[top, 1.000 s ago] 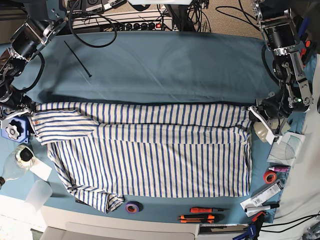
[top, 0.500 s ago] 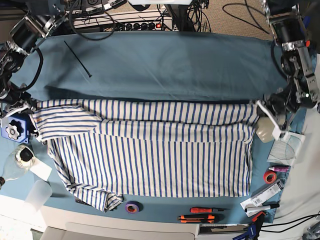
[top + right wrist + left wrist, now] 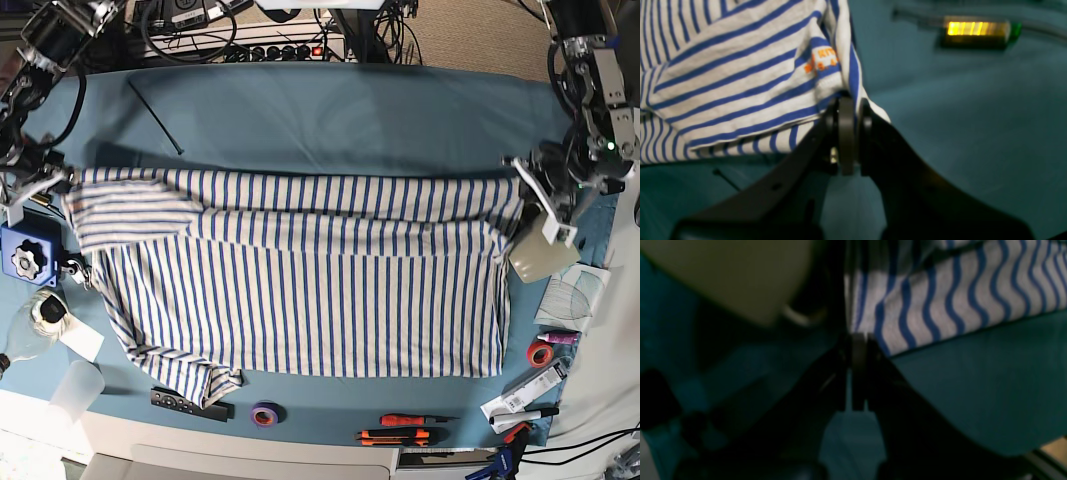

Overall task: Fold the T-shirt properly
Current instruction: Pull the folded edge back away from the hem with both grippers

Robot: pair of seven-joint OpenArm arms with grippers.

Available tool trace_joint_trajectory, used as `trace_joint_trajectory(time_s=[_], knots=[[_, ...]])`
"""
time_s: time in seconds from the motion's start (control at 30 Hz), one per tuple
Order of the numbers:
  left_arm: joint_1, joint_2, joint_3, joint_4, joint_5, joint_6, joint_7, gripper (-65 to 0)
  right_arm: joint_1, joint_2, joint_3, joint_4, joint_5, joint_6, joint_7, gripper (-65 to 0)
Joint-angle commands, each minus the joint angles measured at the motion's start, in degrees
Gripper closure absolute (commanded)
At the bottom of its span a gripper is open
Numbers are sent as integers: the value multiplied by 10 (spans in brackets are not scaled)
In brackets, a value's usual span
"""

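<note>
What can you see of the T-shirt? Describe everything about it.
The T-shirt is soft white cloth with thin blue stripes, spread wide on the teal tablecloth. Its far edge is pinched at both ends, by the left gripper and the right gripper. Small orange print shows near the right grip.

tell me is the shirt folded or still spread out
Partly folded: the shirt lies wide across the table, but its far long edge is doubled over in a band, with both pincers shut on that band's ends.
</note>
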Motion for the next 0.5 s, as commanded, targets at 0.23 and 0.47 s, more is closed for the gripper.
trace_joint_trajectory(time_s=[0.23, 0.47], knots=[[64, -10, -27, 60, 4, 0, -4, 0, -34, 17, 5, 13, 16, -1, -9, 0], [107, -10, -118, 88, -16, -4, -16, 0, -66, 15, 58, 71, 14, 7, -9, 0]])
